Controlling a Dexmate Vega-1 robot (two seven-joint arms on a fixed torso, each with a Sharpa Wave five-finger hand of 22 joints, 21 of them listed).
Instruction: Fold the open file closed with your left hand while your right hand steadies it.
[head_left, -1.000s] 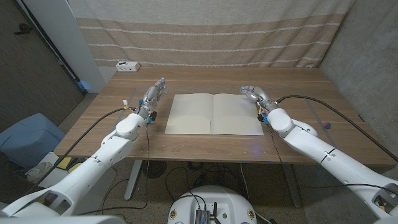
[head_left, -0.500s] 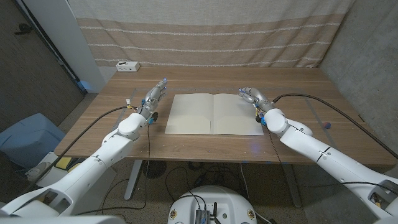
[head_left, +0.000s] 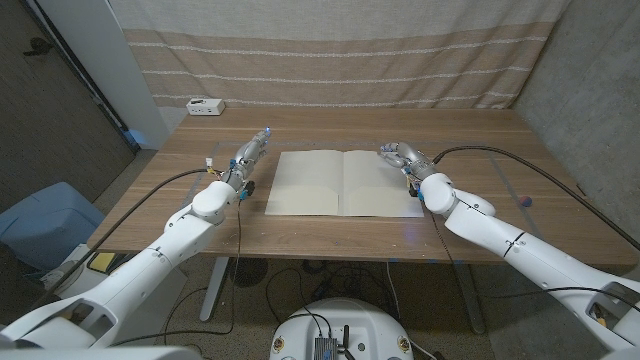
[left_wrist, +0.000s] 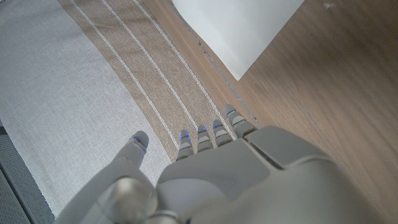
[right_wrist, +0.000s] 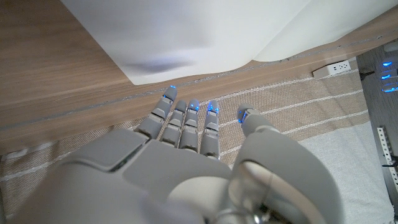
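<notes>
**Q:** Where is the file?

**A:** The file (head_left: 343, 183) lies open and flat on the table (head_left: 330, 235), near the middle. Both cream pages face up. The centre fold runs from the near edge toward the far edge. One corner of the file shows in the left wrist view (left_wrist: 239, 31), lying on the wood.

**Q:** State of the left hand?

**A:** The left hand (head_left: 250, 148) is beside the file's left page, apart from it, with bare table between them. Its fingers (left_wrist: 214, 134) are extended and close together, with the thumb set off to one side. It holds nothing. From the head view it seems to be turned on its edge; I cannot tell whether it touches the table.

**Q:** State of the right hand?

**A:** The right hand (head_left: 403, 156) is at the far right corner of the right page. Its fingers (right_wrist: 186, 118) are partly bent and slightly apart, tips lit blue, reaching toward the page edge. It grips nothing. In the right wrist view the page corner (right_wrist: 186, 37) lies just past the fingertips. The hand hovers over the paper and does not press on it.

**Q:** Anything else on the table?

**A:** A small white box (head_left: 205, 105) sits at the far left corner, well apart from the file. A striped curtain (head_left: 330, 55) hangs behind the table. Black cables run along both forearms.
</notes>
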